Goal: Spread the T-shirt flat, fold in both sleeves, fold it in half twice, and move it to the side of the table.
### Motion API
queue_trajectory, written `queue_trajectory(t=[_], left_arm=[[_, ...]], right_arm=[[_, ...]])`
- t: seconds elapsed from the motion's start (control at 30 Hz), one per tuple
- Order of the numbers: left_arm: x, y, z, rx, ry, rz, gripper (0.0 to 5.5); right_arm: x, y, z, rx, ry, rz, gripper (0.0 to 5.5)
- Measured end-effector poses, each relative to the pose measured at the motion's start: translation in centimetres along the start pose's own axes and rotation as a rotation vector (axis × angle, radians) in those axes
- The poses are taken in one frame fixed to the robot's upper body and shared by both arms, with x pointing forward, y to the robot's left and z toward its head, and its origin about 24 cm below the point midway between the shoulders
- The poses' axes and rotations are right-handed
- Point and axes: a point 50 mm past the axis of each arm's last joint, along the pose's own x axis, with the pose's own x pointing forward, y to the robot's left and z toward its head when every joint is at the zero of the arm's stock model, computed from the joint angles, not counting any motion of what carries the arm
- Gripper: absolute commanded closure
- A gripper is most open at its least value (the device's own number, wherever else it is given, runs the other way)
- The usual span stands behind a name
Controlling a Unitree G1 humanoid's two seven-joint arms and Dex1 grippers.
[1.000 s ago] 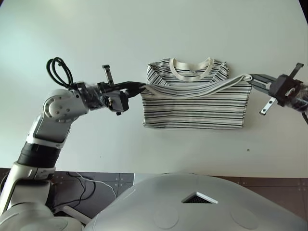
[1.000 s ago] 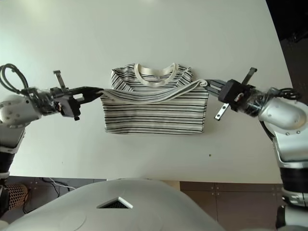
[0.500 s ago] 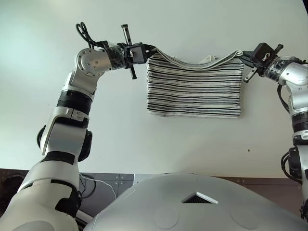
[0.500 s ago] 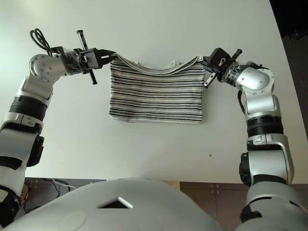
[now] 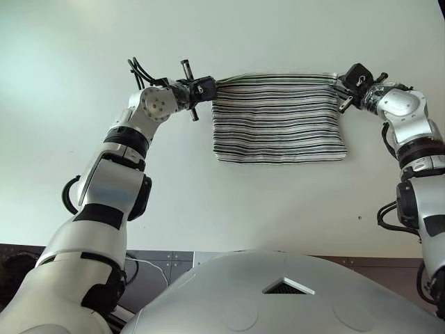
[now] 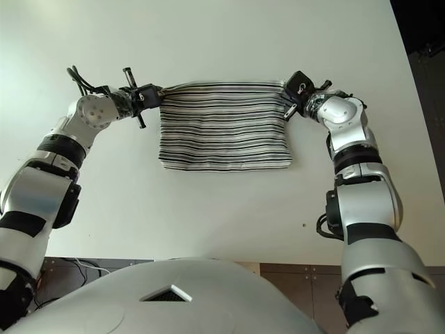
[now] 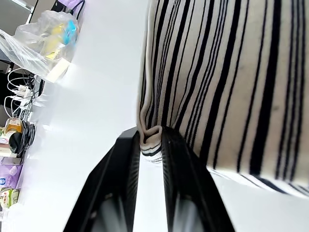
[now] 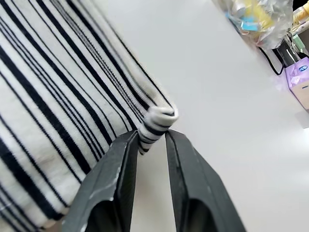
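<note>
The striped T-shirt (image 5: pixel 278 118) lies folded into a rectangle on the white table (image 5: pixel 208 202), its hem drawn over to the far edge so the collar is covered. My left gripper (image 5: pixel 212 85) is shut on the T-shirt's far left corner (image 7: pixel 150 137). My right gripper (image 5: pixel 338 85) is shut on the far right corner (image 8: pixel 155 123). Both arms stretch out over the table at the shirt's far edge, one on each side.
Bare white table surrounds the shirt on every side. The table's near edge (image 5: pixel 139 245) runs below the shirt, with floor and cables beneath. Bagged items (image 7: pixel 46 36) and small clutter (image 8: pixel 263 17) lie beyond the table.
Both grippers carried the T-shirt's hem away from me over the collar and set it at the far edge, completing a fold in half. The arms are now stretched farther out.
</note>
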Motion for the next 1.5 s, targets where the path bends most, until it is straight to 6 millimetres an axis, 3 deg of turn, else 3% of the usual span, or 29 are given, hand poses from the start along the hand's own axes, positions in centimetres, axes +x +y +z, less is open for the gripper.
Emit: queue_trajectory(t=[0.17, 0.27, 0.37, 0.47, 0.57, 0.63, 0.73, 0.8, 0.93, 1.03, 1.17, 1.3, 1.4, 1.5], left_arm=[[-0.7, 1.5, -0.5, -0.023, 0.019, 0.173, 4.51], [-1.6, 3.5, 0.8, -0.082, -0.116, 0.306, 4.51], [-2.4, 4.5, 3.0, -0.078, -0.266, 0.376, 4.51], [-3.0, 3.5, 4.5, -0.063, -0.348, 0.369, 4.51], [-3.5, 1.4, 5.8, -0.054, -0.394, 0.321, 4.51], [-3.7, 0.1, 6.7, -0.05, -0.417, 0.277, 4.51], [-4.1, 0.5, 7.9, -0.034, -0.43, 0.276, 4.51], [-4.9, 1.2, 7.7, -0.02, -0.404, 0.296, 4.51], [-5.8, 1.7, 6.6, -0.016, -0.355, 0.321, 4.51], [-6.0, 1.8, 6.5, -0.005, -0.336, 0.321, 4.51], [-6.4, 1.9, 6.2, 0.029, -0.311, 0.292, 4.51], [-6.9, 1.8, 6.6, 0.11, -0.313, 0.23, 4.51], [-6.7, -0.2, 7.1, 0.177, -0.342, 0.109, 4.51], [-7.1, -1.2, 6.6, 0.212, -0.322, 0.026, 4.51]], right_arm=[[-0.1, -1.5, 0.3, 0.147, -0.038, -0.175, 4.26], [-0.4, -2.4, 1.3, 0.192, -0.124, -0.234, 4.26], [-0.4, -2.6, 3.8, 0.099, -0.263, -0.179, 4.26], [0.3, -0.5, 5.3, -0.061, -0.313, -0.025, 4.26], [1.2, 1.9, 4.5, -0.211, -0.234, 0.114, 4.26], [1.5, 3.5, 2.8, -0.308, -0.135, 0.209, 4.26], [0.6, 2.7, 2.2, -0.483, -0.084, 0.291, 4.26], [-1.2, 1.2, 1.0, -0.558, -0.014, 0.386, 4.26], [-4.0, 0.0, 0.3, -0.536, 0.061, 0.592, 4.26], [-5.6, 2.1, 1.1, -0.434, 0.044, 0.785, 4.26], [-7.6, 7.5, 2.7, -0.319, 0.021, 1.01, 4.26], [-7.2, 9.0, 3.7, -0.166, 0.058, 0.965, 4.26], [-5.6, 10.4, 5.6, -0.002, 0.031, 0.884, 4.26], [-6.0, 12.0, 6.7, 0.112, 0.024, 0.925, 4.26]])
